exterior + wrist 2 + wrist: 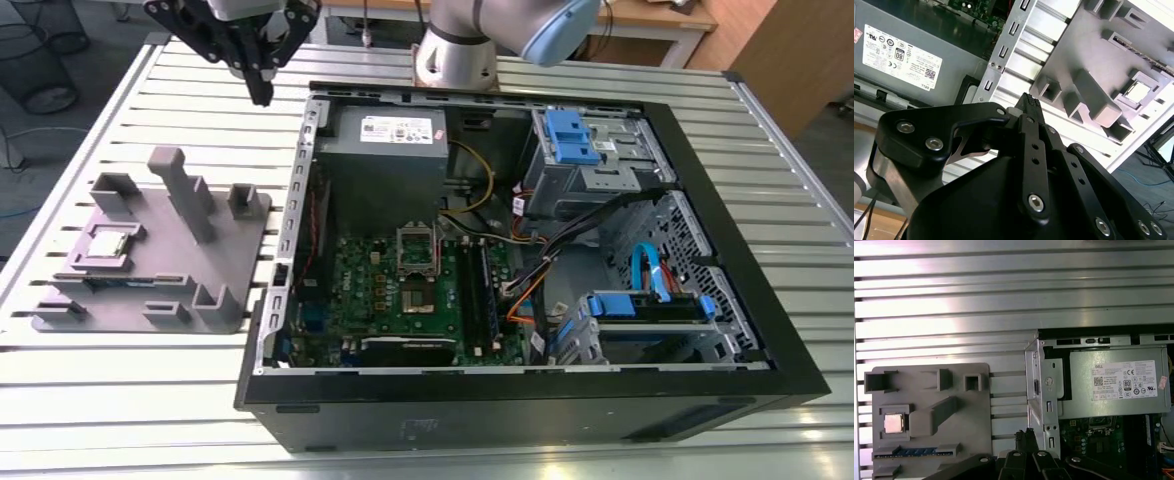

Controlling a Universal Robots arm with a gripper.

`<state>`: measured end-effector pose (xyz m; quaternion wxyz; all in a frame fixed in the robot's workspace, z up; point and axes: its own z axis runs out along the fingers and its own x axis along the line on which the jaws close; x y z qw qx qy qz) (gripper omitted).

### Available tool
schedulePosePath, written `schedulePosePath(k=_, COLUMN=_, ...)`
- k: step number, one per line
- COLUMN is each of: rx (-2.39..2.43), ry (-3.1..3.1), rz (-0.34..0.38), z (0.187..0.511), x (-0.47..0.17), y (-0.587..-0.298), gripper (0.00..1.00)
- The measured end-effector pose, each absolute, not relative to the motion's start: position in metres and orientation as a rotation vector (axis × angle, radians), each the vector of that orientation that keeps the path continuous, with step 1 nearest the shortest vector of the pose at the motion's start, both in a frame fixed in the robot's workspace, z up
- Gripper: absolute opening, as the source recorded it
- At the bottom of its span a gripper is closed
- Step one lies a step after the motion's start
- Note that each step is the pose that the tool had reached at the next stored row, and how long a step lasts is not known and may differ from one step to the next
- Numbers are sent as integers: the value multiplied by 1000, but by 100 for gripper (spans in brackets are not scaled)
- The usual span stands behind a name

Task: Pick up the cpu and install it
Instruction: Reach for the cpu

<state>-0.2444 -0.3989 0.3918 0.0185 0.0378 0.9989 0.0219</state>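
Gripper (262, 90) clenched, empty, over slatted metal table (134, 110); cpu (112, 241) seated in fixture (235, 250) (grey plastic).

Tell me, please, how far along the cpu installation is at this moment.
Done: nothing yet; the cpu lies in its pocket on the grey fixture, outside the computer case. In hand: nothing; the gripper hangs shut and empty above the table, by a corner of the case. Left: both the pickup and seating the cpu in the motherboard socket.
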Motion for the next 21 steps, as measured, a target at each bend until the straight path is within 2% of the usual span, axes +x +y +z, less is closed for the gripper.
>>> schedulePosePath(k=21, rx=117, ry=3101, rz=68, z=391, x=-290, y=-399, gripper=11)
